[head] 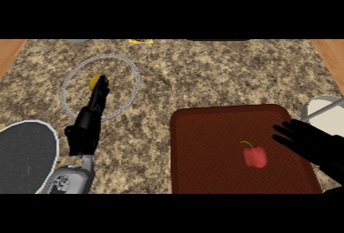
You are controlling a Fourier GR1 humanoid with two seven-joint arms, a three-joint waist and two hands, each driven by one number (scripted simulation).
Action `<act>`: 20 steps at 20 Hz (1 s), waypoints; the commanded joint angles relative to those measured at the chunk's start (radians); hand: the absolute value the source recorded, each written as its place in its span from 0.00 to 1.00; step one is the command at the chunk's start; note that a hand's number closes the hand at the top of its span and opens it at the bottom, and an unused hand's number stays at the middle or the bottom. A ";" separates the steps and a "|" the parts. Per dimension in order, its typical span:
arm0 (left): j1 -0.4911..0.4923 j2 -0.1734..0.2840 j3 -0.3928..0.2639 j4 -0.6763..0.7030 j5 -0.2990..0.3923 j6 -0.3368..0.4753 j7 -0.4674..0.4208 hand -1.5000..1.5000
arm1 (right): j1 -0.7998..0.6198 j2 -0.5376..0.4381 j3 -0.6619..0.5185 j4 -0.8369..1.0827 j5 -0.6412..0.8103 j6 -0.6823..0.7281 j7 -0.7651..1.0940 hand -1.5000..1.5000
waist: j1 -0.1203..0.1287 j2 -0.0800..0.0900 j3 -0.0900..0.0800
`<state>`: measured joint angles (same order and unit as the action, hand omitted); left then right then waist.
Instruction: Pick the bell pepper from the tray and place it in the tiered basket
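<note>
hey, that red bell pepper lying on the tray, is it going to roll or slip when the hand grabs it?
The bell pepper lies on its side on the brown tray, so a nudge could probably roll it. Its rounded skin looks smooth, perhaps slippery under the fingers. It seems small beside the right hand, so likely light and stiff.

Red bell pepper (255,156); dark red-brown tray (201,154); speckled brown counter (222,73).

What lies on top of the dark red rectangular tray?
A red bell pepper lies on the dark red rectangular tray. The black right hand covers the tray's right edge, so anything beneath it is hidden.
</note>
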<state>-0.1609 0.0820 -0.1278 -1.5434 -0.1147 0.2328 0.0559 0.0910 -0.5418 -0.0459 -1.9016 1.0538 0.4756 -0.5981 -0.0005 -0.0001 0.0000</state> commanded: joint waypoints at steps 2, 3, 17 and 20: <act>0.086 -0.001 -0.005 -0.074 -0.005 -0.014 -0.024 0.50 | -0.027 0.048 0.050 0.046 0.036 -0.003 -0.014 0.00 | 0.004 0.000 0.000; 0.043 -0.031 -0.019 -0.045 -0.031 0.009 0.010 0.50 | 0.070 0.061 0.055 -0.086 0.051 0.019 0.018 0.00 | -0.003 -0.001 0.000; 0.020 -0.012 0.058 -0.002 -0.019 -0.059 -0.037 0.50 | -0.044 0.109 0.087 0.072 0.126 0.038 0.004 0.00 | -0.001 0.000 0.000; 0.055 -0.024 0.042 -0.051 -0.017 -0.069 -0.015 0.50 | -0.089 0.164 0.123 0.135 0.160 -0.001 0.034 0.00 | 0.001 0.000 0.000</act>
<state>-0.1218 0.0532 -0.0998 -1.5837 -0.1452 0.1906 0.0523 0.0245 -0.4140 0.0675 -1.8079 1.1910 0.4883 -0.5718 0.0003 -0.0003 -0.0001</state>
